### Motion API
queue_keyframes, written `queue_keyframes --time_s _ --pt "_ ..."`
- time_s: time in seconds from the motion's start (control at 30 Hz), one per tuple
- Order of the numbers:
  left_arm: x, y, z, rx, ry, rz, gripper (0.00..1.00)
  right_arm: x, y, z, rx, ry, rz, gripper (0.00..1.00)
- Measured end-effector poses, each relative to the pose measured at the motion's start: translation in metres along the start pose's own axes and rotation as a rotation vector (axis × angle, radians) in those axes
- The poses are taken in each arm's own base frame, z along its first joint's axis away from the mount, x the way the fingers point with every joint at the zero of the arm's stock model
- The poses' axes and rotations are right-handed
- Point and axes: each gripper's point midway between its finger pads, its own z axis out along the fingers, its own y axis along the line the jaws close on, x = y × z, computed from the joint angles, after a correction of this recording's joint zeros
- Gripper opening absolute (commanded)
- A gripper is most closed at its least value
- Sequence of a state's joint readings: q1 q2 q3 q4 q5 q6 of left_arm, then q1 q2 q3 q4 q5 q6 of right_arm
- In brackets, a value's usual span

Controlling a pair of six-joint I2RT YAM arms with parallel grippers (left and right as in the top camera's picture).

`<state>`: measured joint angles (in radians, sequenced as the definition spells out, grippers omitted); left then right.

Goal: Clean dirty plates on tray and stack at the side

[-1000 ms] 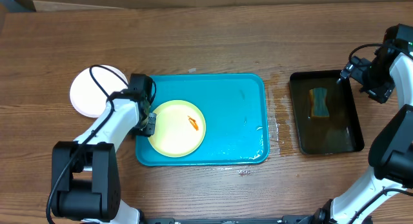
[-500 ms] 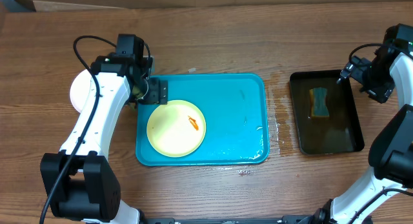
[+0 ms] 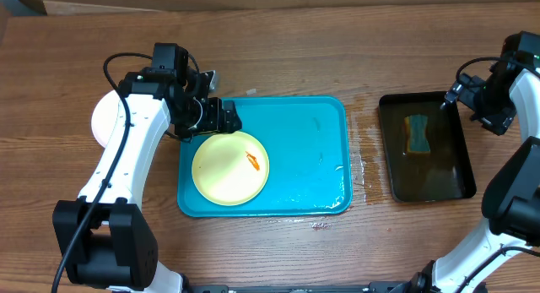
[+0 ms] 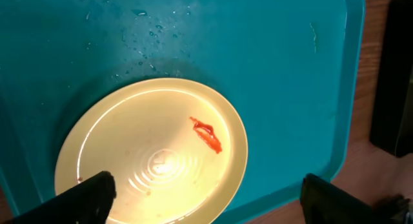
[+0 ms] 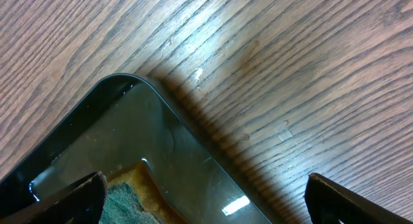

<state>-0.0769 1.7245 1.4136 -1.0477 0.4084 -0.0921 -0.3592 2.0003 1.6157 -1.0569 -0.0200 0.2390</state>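
So the wooden table (image 3: 278, 56) fills pretty much the whole overhead shot. The biggest thing on it is the blue tray (image 3: 312, 158), sitting in the middle of the frame, with water droplets on its surface in the left wrist view. Over on the right side is a narrower black tray (image 3: 439, 179), and the wood between the two trays looks wet.

Plates: I can only make out two. A pale yellow plate (image 3: 224, 175) lies flat in the left half of the blue tray. A white plate (image 3: 103, 124) sits on the bare table at the left of the frame, off the tray and partly hidden behind the left arm.

The left gripper (image 4: 210, 188) is over the upper left corner of the blue tray, right at the top edge of the yellow plate. Its jaws are spread wide. In the wrist view the two fingertips sit at the bottom corners with just the plate below them, so it's got hold of nothing.

The right gripper (image 5: 206, 188) is up at the top right corner of the black tray, jaws also wide apart and empty.

A sponge (image 3: 416, 134) lies in the upper part of the black tray. The smallest bit is a red-orange smear (image 3: 252, 160) on the right part of the yellow plate.
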Motion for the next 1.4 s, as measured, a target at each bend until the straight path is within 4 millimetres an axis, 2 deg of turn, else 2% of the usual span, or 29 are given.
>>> queue_keyframes --time_s 0.13,0.2,0.23,0.3,0.33,0.4,0.43,0.6,0.7,0.8,0.93,1.2,1.4 --pt "0.000 -0.001 0.000 0.008 0.001 -0.006 1.00 0.003 0.002 0.000 -0.013 0.016 -0.017 1.00" --pt "0.000 -0.002 0.000 0.009 0.000 -0.006 1.00 0.003 0.002 0.000 -0.013 0.013 -0.038 0.92" --pt "0.000 -0.002 0.000 0.011 0.001 -0.006 1.00 0.002 0.001 0.000 -0.009 0.008 -0.038 0.85" --pt "0.000 -0.002 0.000 0.011 0.001 -0.006 1.00 -0.002 -0.002 0.000 0.004 -0.007 -0.022 0.48" --pt "0.000 -0.002 0.000 0.011 0.001 -0.006 1.00 -0.004 -0.004 0.000 0.007 -0.012 0.001 0.37" --pt "0.000 -0.002 0.000 0.011 0.001 -0.006 1.00 -0.009 -0.012 -0.001 0.010 -0.024 0.067 0.09" --pt "0.000 -0.002 0.000 0.011 0.001 -0.006 1.00 -0.011 -0.017 -0.001 0.008 -0.030 0.103 0.04" --pt "0.000 -0.002 0.000 0.011 0.001 -0.006 1.00 -0.022 -0.045 -0.004 -0.073 -0.023 0.279 0.04" --pt "0.000 -0.002 0.000 0.011 0.001 -0.006 1.00 -0.021 -0.063 -0.006 -0.095 -0.001 0.355 0.04" --pt "0.000 -0.002 0.000 0.011 0.001 -0.006 1.00 -0.021 -0.074 -0.006 -0.098 0.006 0.394 0.04" --pt "0.000 -0.002 0.000 0.011 0.001 -0.006 1.00 -0.016 -0.073 -0.001 -0.107 0.019 0.403 0.04" --pt "0.000 -0.002 0.000 0.011 0.001 -0.006 1.00 0.003 -0.063 0.036 -0.116 0.070 0.385 0.04" --pt "0.000 -0.002 0.000 0.011 0.001 -0.006 1.00 0.014 -0.056 0.052 -0.124 0.085 0.373 0.04"
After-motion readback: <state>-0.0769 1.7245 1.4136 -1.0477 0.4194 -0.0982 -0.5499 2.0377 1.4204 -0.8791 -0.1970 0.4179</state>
